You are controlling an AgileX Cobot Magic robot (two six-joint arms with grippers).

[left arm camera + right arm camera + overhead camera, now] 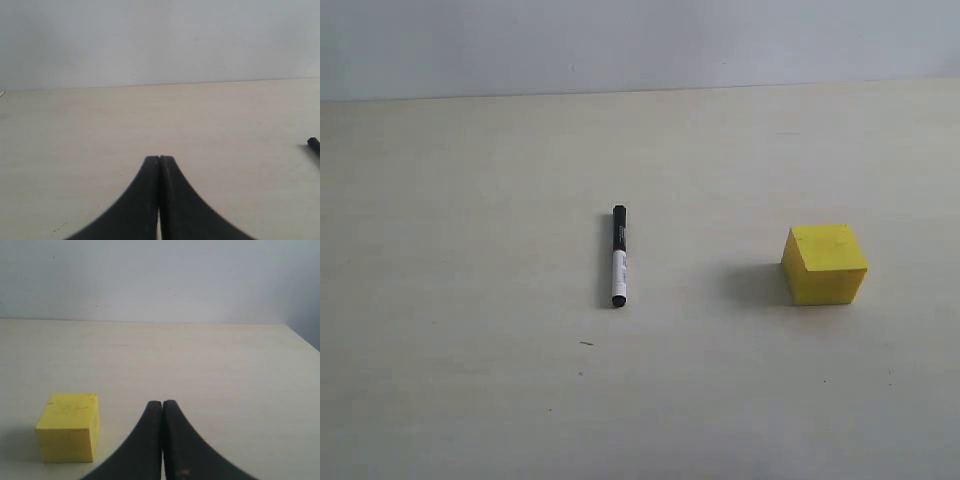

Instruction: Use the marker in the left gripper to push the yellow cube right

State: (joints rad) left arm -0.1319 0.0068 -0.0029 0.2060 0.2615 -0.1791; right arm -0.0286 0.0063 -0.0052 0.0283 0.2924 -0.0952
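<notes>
The marker point(618, 256) lies flat on the pale table, black cap toward the far side, white barrel toward me. The yellow cube point(825, 263) rests on the table well to the marker's right, apart from it. Neither arm shows in the exterior view. In the left wrist view my left gripper point(159, 158) is shut with nothing between its fingers, and only the marker's black tip point(314, 145) shows at the frame's edge. My right gripper point(162, 403) is likewise shut and holds nothing, with the yellow cube point(69, 427) beside it, not touching.
The pale table point(470, 380) stretches wide around both objects, ending at a grey wall point(640, 40) at the back. The table's far corner edge point(300, 337) shows in the right wrist view.
</notes>
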